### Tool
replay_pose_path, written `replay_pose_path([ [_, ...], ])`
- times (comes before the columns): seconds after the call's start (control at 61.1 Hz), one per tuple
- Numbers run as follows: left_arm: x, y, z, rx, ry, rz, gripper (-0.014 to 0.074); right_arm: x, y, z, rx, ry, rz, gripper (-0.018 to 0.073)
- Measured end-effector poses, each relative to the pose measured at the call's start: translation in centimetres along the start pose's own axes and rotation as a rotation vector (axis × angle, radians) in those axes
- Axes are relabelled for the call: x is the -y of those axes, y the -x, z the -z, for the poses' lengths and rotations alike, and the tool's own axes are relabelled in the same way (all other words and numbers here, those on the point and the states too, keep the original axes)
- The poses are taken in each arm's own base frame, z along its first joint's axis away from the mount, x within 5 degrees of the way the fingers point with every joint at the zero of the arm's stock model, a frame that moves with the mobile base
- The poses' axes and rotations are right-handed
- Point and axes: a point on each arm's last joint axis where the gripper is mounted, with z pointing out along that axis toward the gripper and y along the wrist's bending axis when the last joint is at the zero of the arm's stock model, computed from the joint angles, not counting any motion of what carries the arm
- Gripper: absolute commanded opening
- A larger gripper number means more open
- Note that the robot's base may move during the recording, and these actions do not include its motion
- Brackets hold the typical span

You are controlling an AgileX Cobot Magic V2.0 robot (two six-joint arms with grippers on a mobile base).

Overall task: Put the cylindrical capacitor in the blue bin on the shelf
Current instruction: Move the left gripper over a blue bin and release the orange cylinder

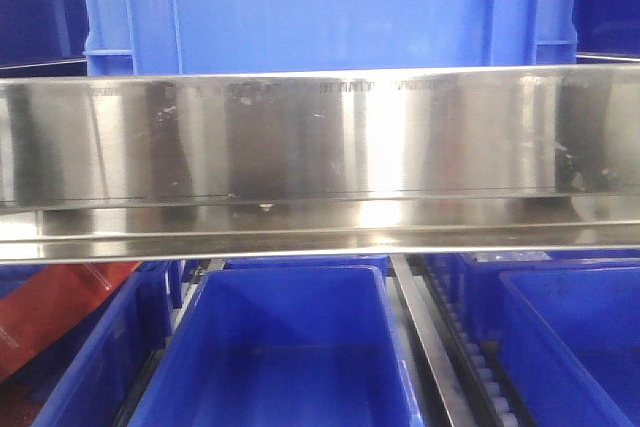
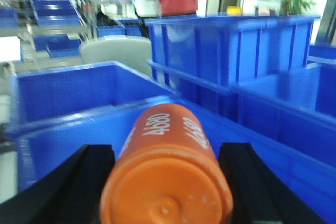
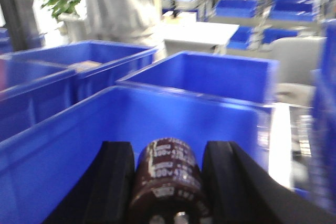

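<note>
Right gripper (image 3: 169,153) clenched on the cylindrical capacitor (image 3: 168,177), above a blue bin (image 3: 157,111) on the shelf (image 1: 320,137) — descend between the walls before releasing. Left gripper (image 2: 167,153) grasps an orange cylinder (image 2: 168,182) marked 4680 — hold it clear.

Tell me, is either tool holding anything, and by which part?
The left tool clamps an orange cylinder marked 4680 by its curved sides; the right tool likewise clamps a dark brown cylindrical capacitor.

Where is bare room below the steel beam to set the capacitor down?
The middle blue bin, between its own walls under the shelf beam, shows a bare floor; so does the right bin. The left side is crowded: a red object sits there.
</note>
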Motion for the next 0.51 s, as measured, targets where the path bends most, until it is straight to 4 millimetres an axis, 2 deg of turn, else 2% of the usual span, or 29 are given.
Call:
replay_pose_path([
  [0.115, 0.6, -1.1, -2.5, -0.037, -0.016, -0.001, -0.0098, -0.6, -1.0, -2.9, -0.043, 0.02, 0.001, -0.0162],
  [0.18, 0.7, -2.0, -3.6, -0.065, -0.02, -0.002, -0.0033, -0.7, -1.7, -4.1, -0.071, 0.024, 0.001, -0.0147],
  [0.278, 0.8, -2.7, -4.1, -0.095, -0.022, 0.0, 0.0153, -0.6, -2.9, -5.4, -0.114, 0.024, -0.002, 0.0035],
  [0.393, 0.8, -2.7, -4.1, -0.093, -0.022, 0.0, 0.0406, -0.6, -3.4, -5.7, -0.144, 0.026, -0.002, 0.0348],
  [0.442, 0.8, -2.6, -4.1, -0.091, -0.023, 0.0, 0.0473, -0.6, -3.3, -5.7, -0.142, 0.027, -0.004, 0.0427],
  [0.507, 0.8, -2.5, -4.1, -0.09, -0.023, 0.0, 0.0542, -0.6, -3.2, -5.7, -0.137, 0.027, -0.004, 0.0484],
])
